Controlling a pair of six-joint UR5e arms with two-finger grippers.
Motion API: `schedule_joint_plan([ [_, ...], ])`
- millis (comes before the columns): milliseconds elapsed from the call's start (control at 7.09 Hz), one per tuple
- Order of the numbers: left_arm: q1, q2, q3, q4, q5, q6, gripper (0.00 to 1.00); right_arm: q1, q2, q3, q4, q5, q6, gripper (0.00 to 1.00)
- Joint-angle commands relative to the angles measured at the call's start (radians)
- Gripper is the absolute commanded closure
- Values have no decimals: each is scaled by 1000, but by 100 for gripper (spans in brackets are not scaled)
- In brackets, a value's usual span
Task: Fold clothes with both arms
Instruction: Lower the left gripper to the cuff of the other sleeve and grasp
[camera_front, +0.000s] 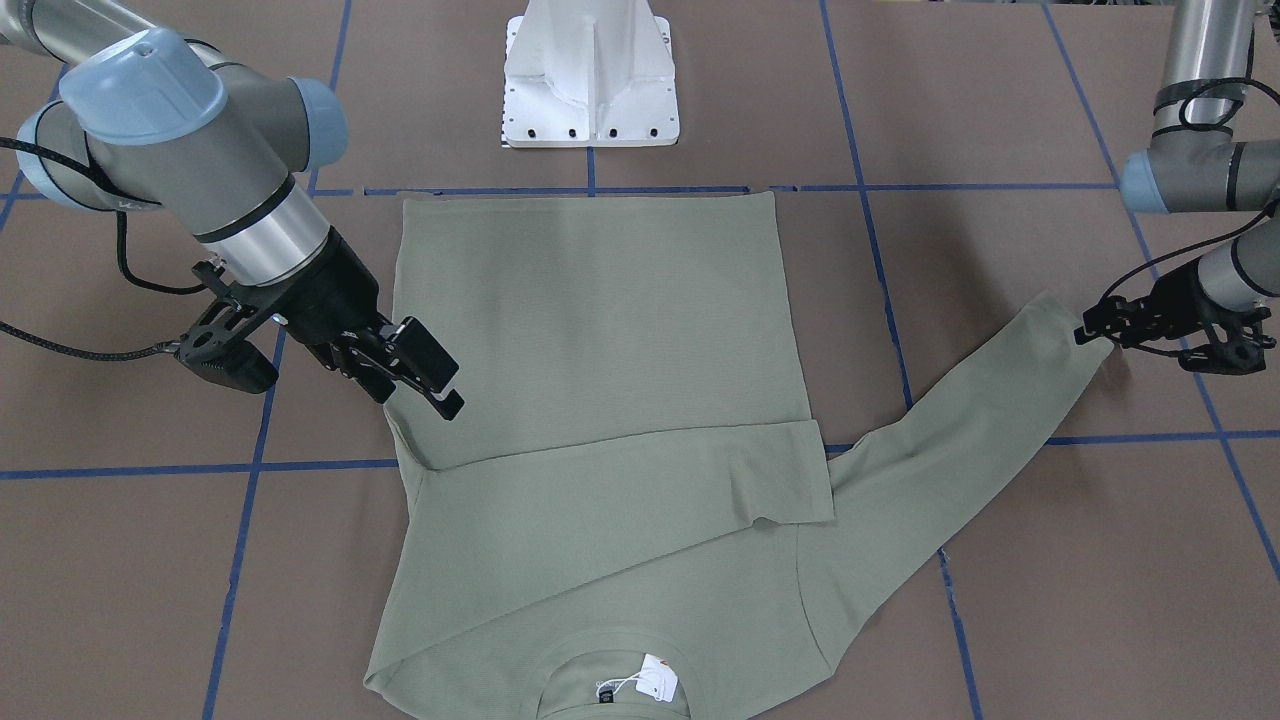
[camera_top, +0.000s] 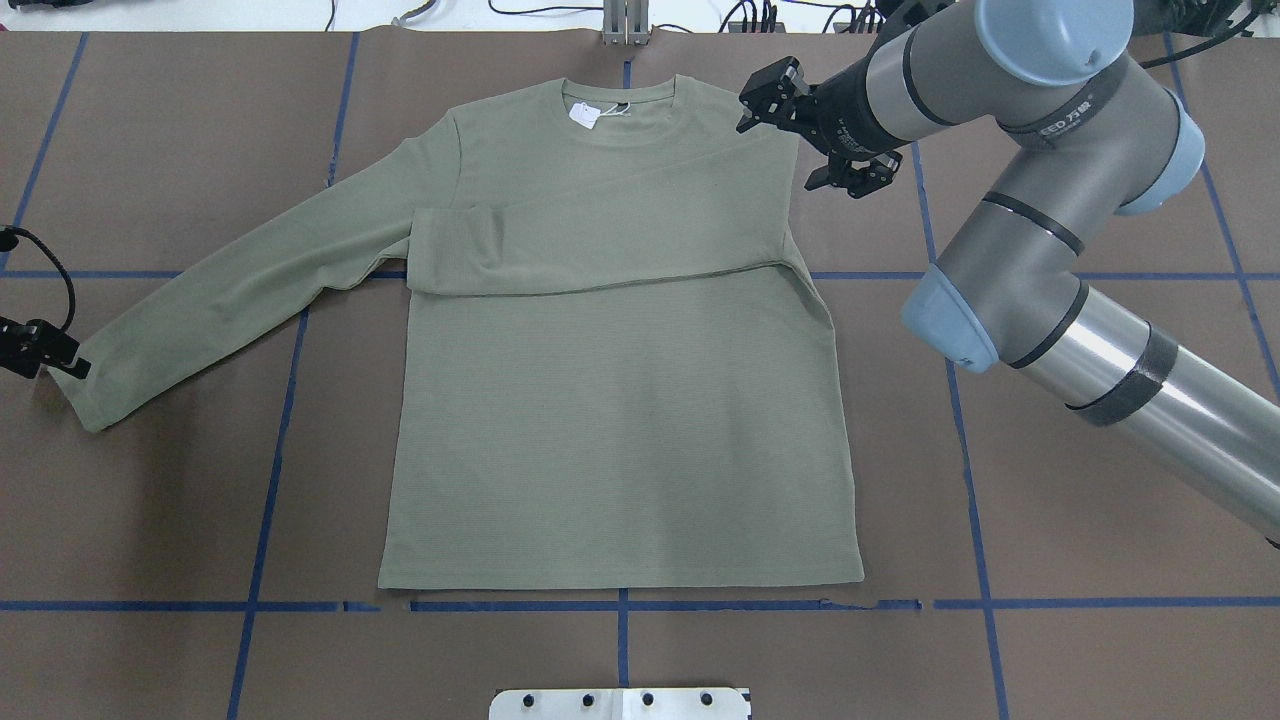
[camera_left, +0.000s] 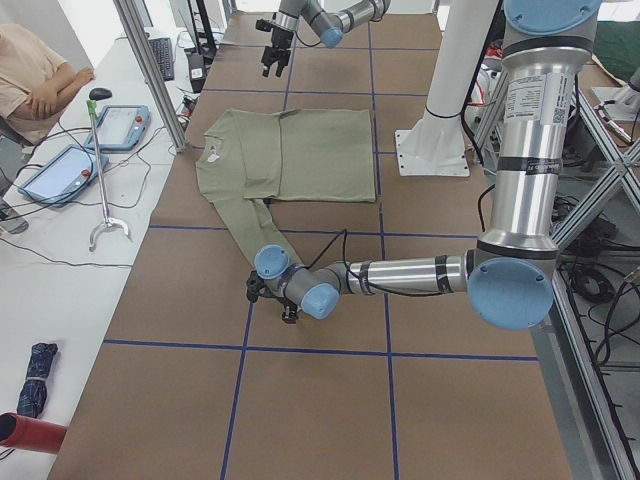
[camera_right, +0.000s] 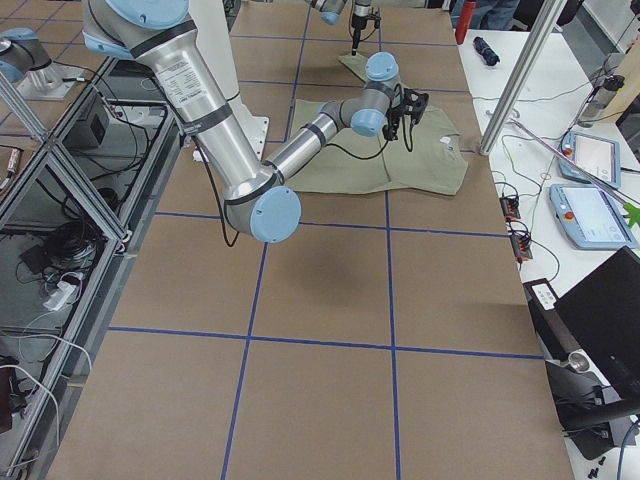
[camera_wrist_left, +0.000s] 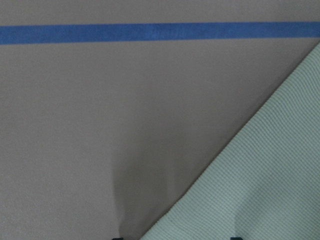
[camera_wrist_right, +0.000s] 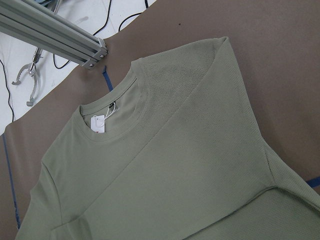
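The sage-green shirt (camera_top: 620, 400) lies flat on the brown table, collar and white hang tag (camera_top: 582, 114) at the far side. One sleeve is folded across the chest (camera_top: 600, 240). The other sleeve (camera_top: 230, 290) stretches out toward my left. My left gripper (camera_top: 60, 362) sits low at that sleeve's cuff (camera_front: 1060, 320). In the left wrist view the cuff (camera_wrist_left: 260, 175) lies between two fingertips that stand apart, so it is open. My right gripper (camera_top: 762, 98) hovers open above the shirt's shoulder edge (camera_front: 400, 420), holding nothing.
The white pedestal base (camera_front: 590, 80) stands at the robot's side of the shirt hem. Blue tape lines (camera_top: 620, 605) grid the table. Beyond the collar end are a metal frame post (camera_left: 150, 70), control tablets (camera_left: 120, 125) and a seated person (camera_left: 40, 80).
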Motion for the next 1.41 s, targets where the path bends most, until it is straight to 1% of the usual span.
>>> schedule_joint_plan([
  [0,2,0,0,-1,0,3,39,0,0,0,0,0,0,1],
  [282,2,0,2,0,0,4,57,0,-1,0,0,0,0,1],
  [423,2,0,-3,0,0,4,83,0,-1,0,0,1,0,1],
  [564,2,-5,-9,0,-1,3,100,0,0,0,0,1,0,1],
  [706,2,-9,-12,0,-4,1,100,0,0,1,0,1,0,1],
  [847,2,-9,-60,8,-12,-6,100,1,0,1,0,3,0,1],
  [988,0,-8,-129,18,-39,-11,100,8,-3,4,0,9,0,1],
  [1129,2,-12,-188,17,-114,-50,100,33,-21,14,0,35,0,1],
  [1270,2,-82,-229,17,-135,-162,100,73,-53,27,0,76,-35,1],
])
